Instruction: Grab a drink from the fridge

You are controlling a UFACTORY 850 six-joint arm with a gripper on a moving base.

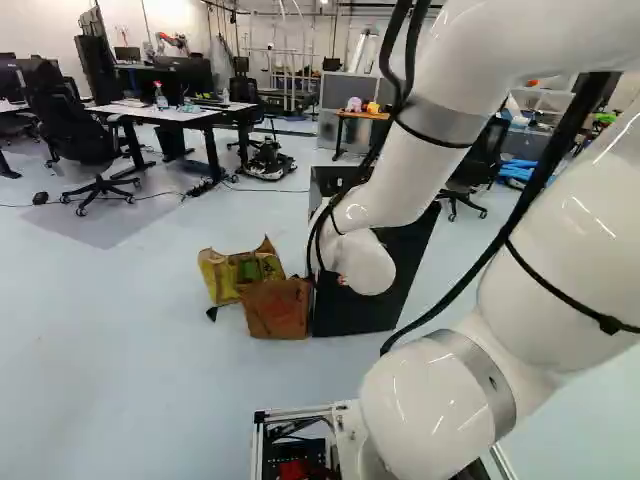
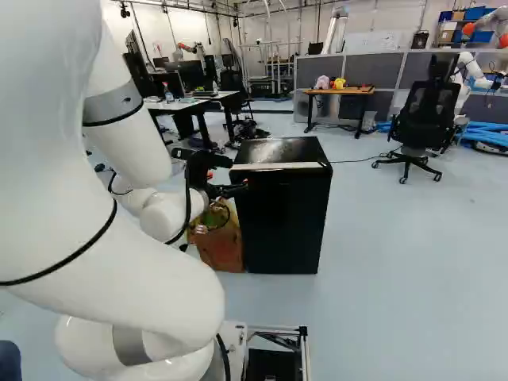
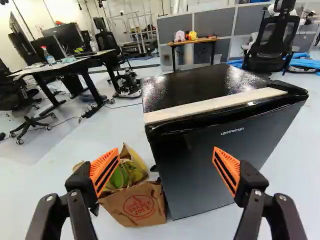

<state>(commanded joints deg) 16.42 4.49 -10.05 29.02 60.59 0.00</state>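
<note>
Judging from my cameras, I'd put this near the start: the fridge point(image 3: 195, 160) looks closed, and no drink shows anywhere. If there is one, I take it to be behind that door, out of my sight. The gripper point(image 3: 166, 150) stands wide, nothing between its orange pads point(image 3: 104, 172), up near the front of the fridge but not gripping it. Left for me, then: get the door open, find a drink, close on it and bring it out.

Some things I can't settle. I see no clear handle, and I can't tell which side the hinge is on. One finger covers part of the door in the wrist view. In the left base view my own arm point(image 1: 385, 190) blocks much of the fridge and most of the gripper. The paper bag point(image 3: 135, 206) stands close beside the fridge, partly hiding the yellow-green bag point(image 3: 129, 172), whose contents I can't make out.
</note>
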